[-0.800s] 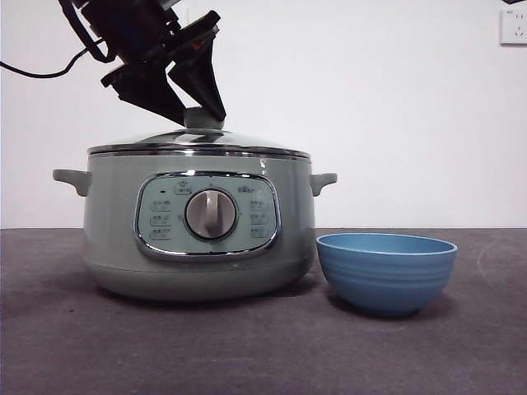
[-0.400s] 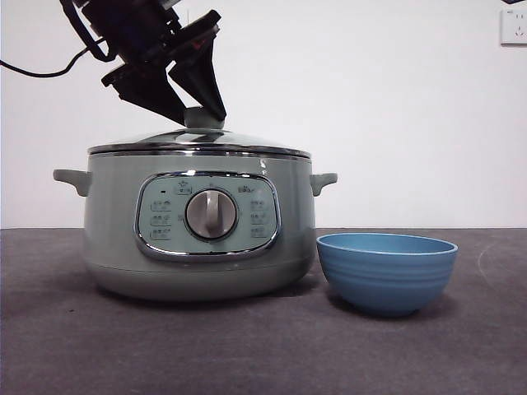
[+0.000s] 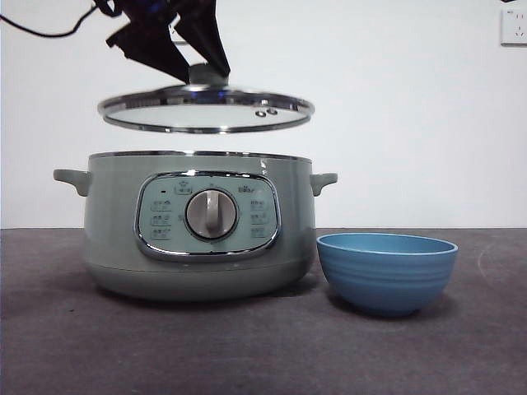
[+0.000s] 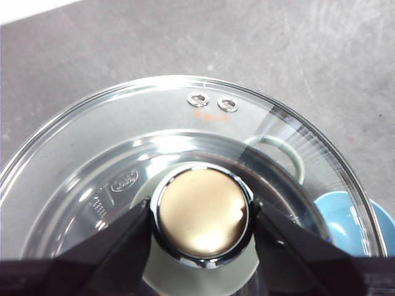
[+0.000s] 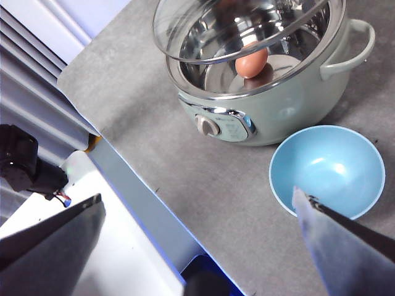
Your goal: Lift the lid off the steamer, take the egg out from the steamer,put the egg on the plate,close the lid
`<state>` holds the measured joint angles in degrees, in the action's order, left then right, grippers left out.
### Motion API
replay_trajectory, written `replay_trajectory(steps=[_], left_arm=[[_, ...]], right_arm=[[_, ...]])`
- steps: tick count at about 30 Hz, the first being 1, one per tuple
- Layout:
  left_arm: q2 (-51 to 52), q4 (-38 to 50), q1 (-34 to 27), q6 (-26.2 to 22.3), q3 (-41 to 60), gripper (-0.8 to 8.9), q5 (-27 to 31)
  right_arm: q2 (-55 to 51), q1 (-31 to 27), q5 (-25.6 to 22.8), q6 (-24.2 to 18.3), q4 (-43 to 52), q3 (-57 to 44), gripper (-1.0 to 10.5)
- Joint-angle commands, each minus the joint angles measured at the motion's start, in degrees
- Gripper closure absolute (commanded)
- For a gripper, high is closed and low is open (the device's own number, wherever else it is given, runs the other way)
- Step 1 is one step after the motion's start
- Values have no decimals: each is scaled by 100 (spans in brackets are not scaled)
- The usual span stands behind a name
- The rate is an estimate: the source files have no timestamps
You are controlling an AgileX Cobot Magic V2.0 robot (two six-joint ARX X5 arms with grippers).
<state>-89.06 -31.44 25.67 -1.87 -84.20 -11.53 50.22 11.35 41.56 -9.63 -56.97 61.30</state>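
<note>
Egg [image 5: 252, 61] inside open steamer [image 5: 271, 105]

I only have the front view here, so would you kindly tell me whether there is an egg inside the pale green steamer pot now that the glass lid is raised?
Observer: Yes. The right wrist view shows one brown egg lying on the shiny metal floor inside the pale sage-green steamer.
Operator: Thank you. Which arm has the lid?
Observer: The left gripper; its black jaws are shut on the round knob of the clear glass lid.
Operator: And is the small blue ribbed bowl empty?
Observer: From above, the blue bowl holds nothing.
Operator: Where is the other arm?
Observer: The right gripper is open, above the table's near edge, apart from both the bowl and the steamer.
</note>
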Motion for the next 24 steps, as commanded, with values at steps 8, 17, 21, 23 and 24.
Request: replay_trajectory(steps=[8,17,21,23,24], left_arm=[[1556,-260,-70,37,-175,822,-24],[3045,-1204,-70,-55,-175,822,472],[3567,-1624,-70,-52,-175,822,824],[3794,-1816,-70,-52,-175,822,920],[3912,-1897,-68,-52,-175,822,981]], right_arm=[[190,76,-22,986,1126,17,412],[1032,916,-1021,1714,2177,109,412],[1641,1508,-1631,1733,2378,382,412],[2052,1851,-1947,1733,2402,643,412],[2277,2011,-2133,1731,2404,793,412]])
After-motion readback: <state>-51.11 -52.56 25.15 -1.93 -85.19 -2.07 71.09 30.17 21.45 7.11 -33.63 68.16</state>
